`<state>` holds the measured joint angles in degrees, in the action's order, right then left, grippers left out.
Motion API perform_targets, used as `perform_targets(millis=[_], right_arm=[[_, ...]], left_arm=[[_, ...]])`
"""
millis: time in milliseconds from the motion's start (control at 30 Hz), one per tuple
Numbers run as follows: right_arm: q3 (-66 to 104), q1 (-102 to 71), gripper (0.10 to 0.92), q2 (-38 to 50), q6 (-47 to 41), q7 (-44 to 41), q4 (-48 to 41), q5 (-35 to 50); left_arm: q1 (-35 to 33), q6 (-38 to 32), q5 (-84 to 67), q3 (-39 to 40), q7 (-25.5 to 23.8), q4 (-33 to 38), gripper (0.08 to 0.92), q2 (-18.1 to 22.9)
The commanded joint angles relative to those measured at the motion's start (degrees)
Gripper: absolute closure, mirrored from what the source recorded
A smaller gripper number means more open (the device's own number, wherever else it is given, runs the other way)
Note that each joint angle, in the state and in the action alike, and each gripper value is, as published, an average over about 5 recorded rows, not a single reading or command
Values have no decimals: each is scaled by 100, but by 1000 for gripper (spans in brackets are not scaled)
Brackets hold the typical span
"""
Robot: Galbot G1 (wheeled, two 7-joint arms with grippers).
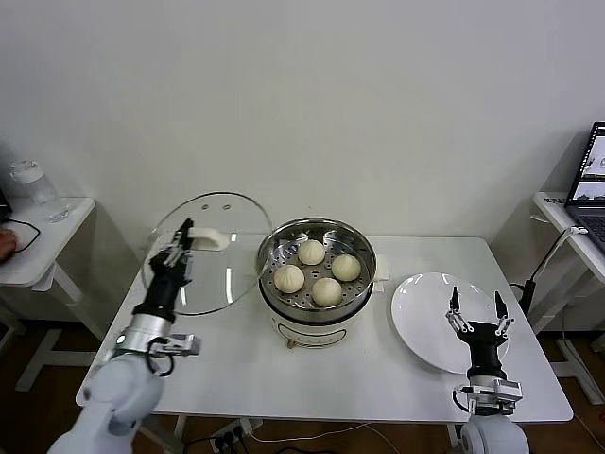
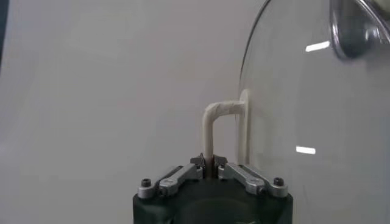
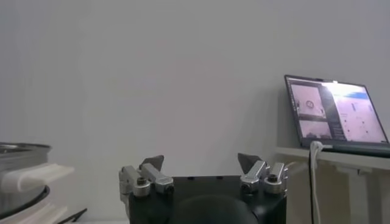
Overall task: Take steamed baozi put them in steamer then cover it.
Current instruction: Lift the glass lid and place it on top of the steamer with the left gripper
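Note:
Several cream-white steamed baozi (image 1: 311, 252) lie in the shiny steamer (image 1: 317, 301) at the table's middle. The cover (image 1: 227, 274), a clear glass lid, hangs tilted on edge just left of the steamer, off the table. My left gripper (image 1: 184, 231) is shut on its white handle (image 1: 214, 239). The left wrist view shows the jaws (image 2: 211, 161) pinching the handle's bar (image 2: 210, 125), with the glass (image 2: 304, 122) beside it. My right gripper (image 1: 477, 305) stands open and empty above the white plate (image 1: 421, 312); its own view shows its spread gripper (image 3: 201, 163) and the steamer's side (image 3: 21, 152).
The plate lies empty to the right of the steamer. A laptop (image 1: 594, 180) (image 3: 338, 115) sits on a side table at far right. A water bottle (image 1: 33, 189) stands on another side table at far left. The table's front edge runs just before both arms.

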<state>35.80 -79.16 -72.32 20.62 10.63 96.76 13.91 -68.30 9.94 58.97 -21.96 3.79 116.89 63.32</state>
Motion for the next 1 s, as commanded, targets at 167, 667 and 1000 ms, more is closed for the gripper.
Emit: perform_targets(millis=[167, 667, 1000], right_arm=[[-20, 149, 203, 5, -374, -8, -119, 3], [-63, 320, 203, -157, -333, -18, -323, -75], [-42, 320, 203, -183, -332, -34, -360, -98]], left_arm=[[1490, 1814, 225, 2373, -859, -31, 808, 822], [1932, 2466, 1419, 2891, -1669, -906, 808, 1456], [1964, 2475, 1986, 2987, -1813, -1267, 808, 1826]])
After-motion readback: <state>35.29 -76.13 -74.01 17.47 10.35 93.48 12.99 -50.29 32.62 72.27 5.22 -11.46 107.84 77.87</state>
